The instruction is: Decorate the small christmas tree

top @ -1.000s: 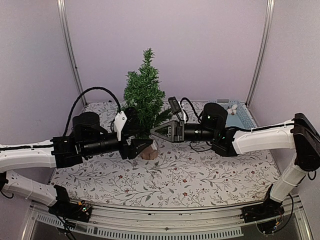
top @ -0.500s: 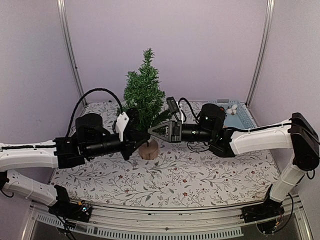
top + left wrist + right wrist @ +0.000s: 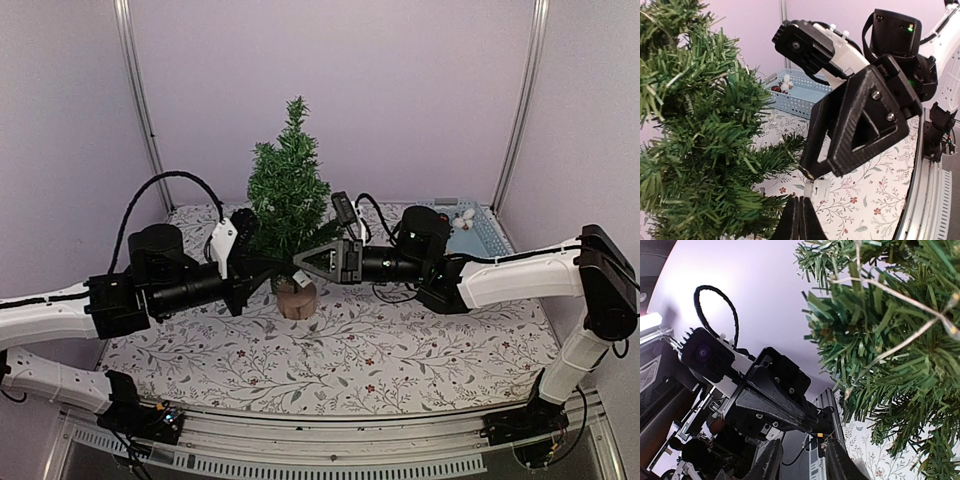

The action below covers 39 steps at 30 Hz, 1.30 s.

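The step in hand looked like stringing lights: a thin wire with lights (image 3: 900,295) already lay across the branches of the small tree (image 3: 288,190), which stood upright on its wooden stump (image 3: 297,300) toward the back middle of the flowered table (image 3: 400,350). Both arms reached in at the lowest branches, one from each side, and met tip to tip just in front of the stump — to my eye a handover of the wire's loose end from one arm to the other. The left gripper (image 3: 799,205) was clenched, its fingers pressed flat together with no gap. Whether it pinched the wire I could not tell, because anything between the fingers was too fine to see. The right gripper (image 3: 801,447) stood partly open, a clear gap between its fingers and nothing gripped in it. A yellow speck (image 3: 820,435) and a hair of wire showed just off its tips, close to the left gripper's point. The next move would call for a firm hold on that thin strand and a slow draw round the lower branches — the tree looked light enough to tip if tugged. A blue basket (image 3: 480,232) with small ornaments sat at the back right, well apart.
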{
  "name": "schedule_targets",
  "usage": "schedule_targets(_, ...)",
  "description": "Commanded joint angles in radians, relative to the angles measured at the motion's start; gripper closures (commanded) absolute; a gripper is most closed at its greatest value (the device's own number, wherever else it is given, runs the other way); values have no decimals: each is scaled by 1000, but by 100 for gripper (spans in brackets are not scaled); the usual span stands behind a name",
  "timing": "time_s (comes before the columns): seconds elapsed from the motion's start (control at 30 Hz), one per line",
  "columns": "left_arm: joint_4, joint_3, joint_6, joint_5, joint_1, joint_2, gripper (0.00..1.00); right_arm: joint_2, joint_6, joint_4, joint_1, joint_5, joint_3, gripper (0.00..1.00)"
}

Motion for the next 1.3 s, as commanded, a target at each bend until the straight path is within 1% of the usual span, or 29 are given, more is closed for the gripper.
schedule_targets(0.0,-77,7,30,-67,-5,-48,100,10,-3,23,7,5,18,62)
schedule_targets(0.03,-97,10,30,-74,-4,-53,100,10,-3,23,6,5,19,57)
schedule_targets(0.07,-121,13,30,-84,-4,-58,100,10,-3,24,7,5,20,55)
schedule_targets(0.2,-154,20,51,-113,2,-77,100,14,-8,26,7,7,26,55)
schedule_targets(0.37,-173,20,52,-96,3,-83,100,27,-10,21,7,8,38,56)
schedule_targets(0.43,-177,21,58,-76,4,-72,92,33,-9,16,7,15,42,57)
schedule_targets(0.47,-183,24,58,-70,3,-65,89,37,-7,9,7,25,42,57)
schedule_targets(0.53,-190,33,53,-68,3,-48,87,38,-5,-17,6,55,42,57)
schedule_targets(0.7,-170,34,53,-72,4,-40,87,21,-6,-63,6,106,33,54)
schedule_targets(0.83,-158,31,56,-77,4,-38,87,-2,-24,-109,9,123,32,46)
schedule_targets(1.0,-143,19,55,-80,5,-43,86,-37,-52,-133,13,129,19,45)
schedule_targets(1.1,-124,5,47,-80,7,-63,79,-65,-76,-146,12,123,3,44)
schedule_targets(1.27,-98,-12,24,-77,28,-107,63,-146,-150,-190,11,140,-37,34)
